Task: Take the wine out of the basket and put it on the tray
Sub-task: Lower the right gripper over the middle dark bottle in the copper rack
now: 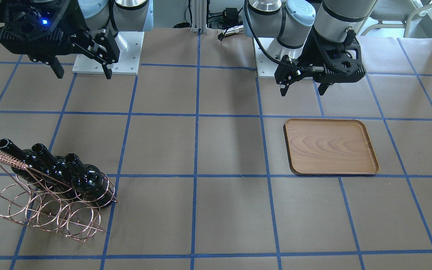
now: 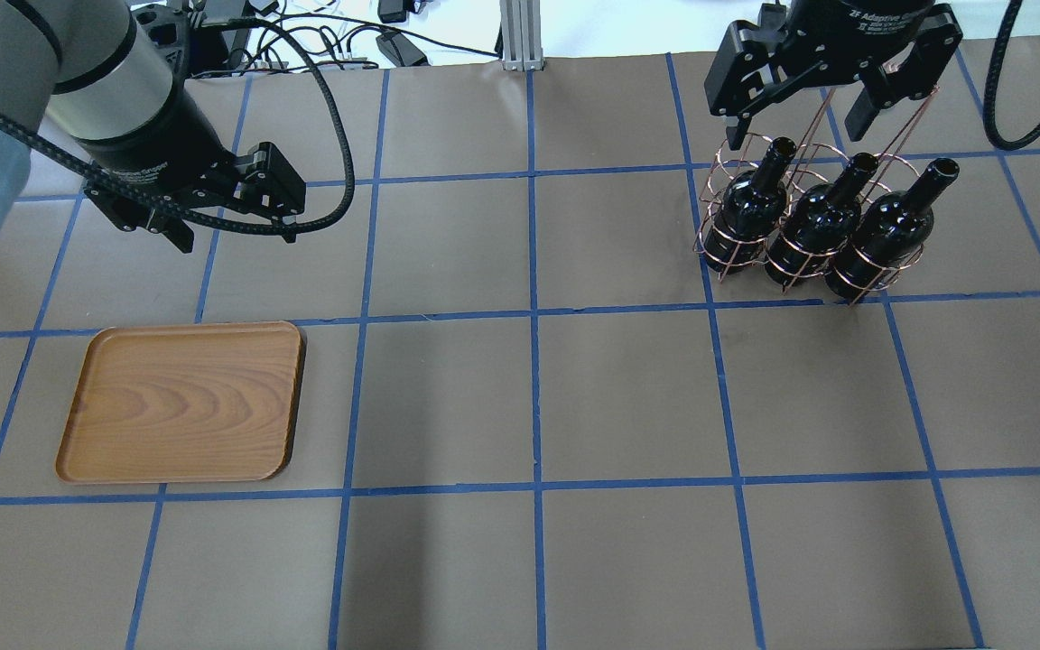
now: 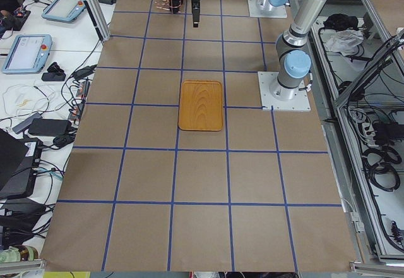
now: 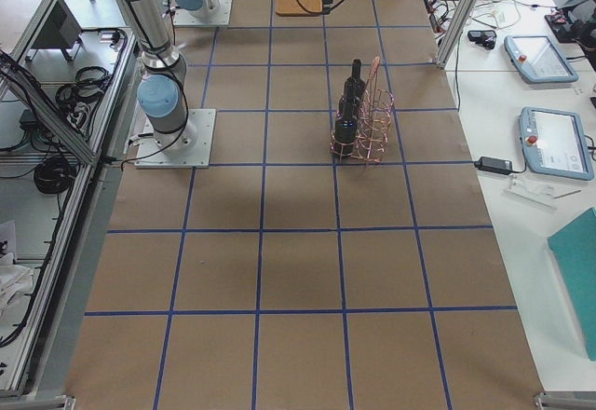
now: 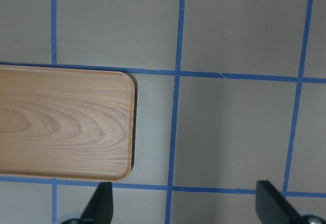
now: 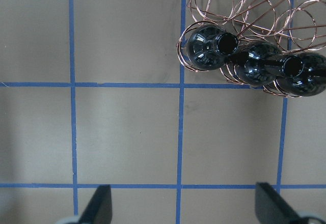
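Three near-black wine bottles (image 2: 746,208) (image 2: 813,224) (image 2: 886,233) stand side by side in the nearer row of the copper wire basket (image 2: 845,149) at the table's right. From the front, the bottles (image 1: 83,176) lean in the basket (image 1: 51,210). My right gripper (image 2: 798,126) is open and empty. It hangs high above the table on the basket's near side and touches nothing. In its wrist view the bottle mouths (image 6: 226,43) sit at the top right. The wooden tray (image 2: 181,402) lies flat and bare at the left. My left gripper (image 2: 236,236) is open and empty, above the table just right of the tray (image 5: 61,122).
The brown table cover (image 2: 529,397) has a grid of blue tape lines. The two arm bases (image 1: 107,52) (image 1: 272,56) stand at the robot's side of the table. Cables and tablets (image 3: 28,50) lie off the table's edge.
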Robot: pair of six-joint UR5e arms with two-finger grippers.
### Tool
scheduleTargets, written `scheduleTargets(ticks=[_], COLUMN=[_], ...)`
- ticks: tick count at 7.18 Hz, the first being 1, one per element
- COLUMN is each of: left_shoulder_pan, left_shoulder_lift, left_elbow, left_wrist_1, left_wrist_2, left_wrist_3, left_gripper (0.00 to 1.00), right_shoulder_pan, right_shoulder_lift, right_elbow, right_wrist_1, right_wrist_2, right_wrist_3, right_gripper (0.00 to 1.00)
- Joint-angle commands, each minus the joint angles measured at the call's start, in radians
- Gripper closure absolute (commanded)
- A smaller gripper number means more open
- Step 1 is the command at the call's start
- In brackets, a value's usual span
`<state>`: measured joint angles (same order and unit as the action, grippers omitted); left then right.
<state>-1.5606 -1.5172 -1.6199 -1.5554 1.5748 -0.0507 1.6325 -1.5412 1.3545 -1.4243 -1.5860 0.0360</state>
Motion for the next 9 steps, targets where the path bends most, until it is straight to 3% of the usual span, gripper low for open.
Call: scheduleTargets(ticks=[1,4,6,9], left_shoulder_pan=[-0.001,0.0,0.0,0.0], left_shoulder_lift=[-0.004,-0.003,-0.003,0.002], left_elbow=[0.0,0.0,-0.002,-0.002], left_wrist_1=[-0.002,-0.003,-0.005,-0.005], left_wrist_2=[-0.002,0.007,0.008,0.013], left_wrist_3=[-0.003,-0.003,-0.003,-0.005], left_gripper=[0.0,0.0,0.0,0.0], right_shoulder_pan=[-0.003,-0.086,-0.18,-0.215], right_shoulder_lift=[0.004,0.015,0.032,0.116], right_elbow=[0.008,0.066,0.142,0.155], right_wrist_1=[-0.004,-0.088,-0.201,-0.284], right_wrist_2=[0.006,-0.057,-0.052,-0.051], right_wrist_3=[-0.001,0.131,0.048,-0.011], right_gripper=[0.02,0.02,0.02,0.05])
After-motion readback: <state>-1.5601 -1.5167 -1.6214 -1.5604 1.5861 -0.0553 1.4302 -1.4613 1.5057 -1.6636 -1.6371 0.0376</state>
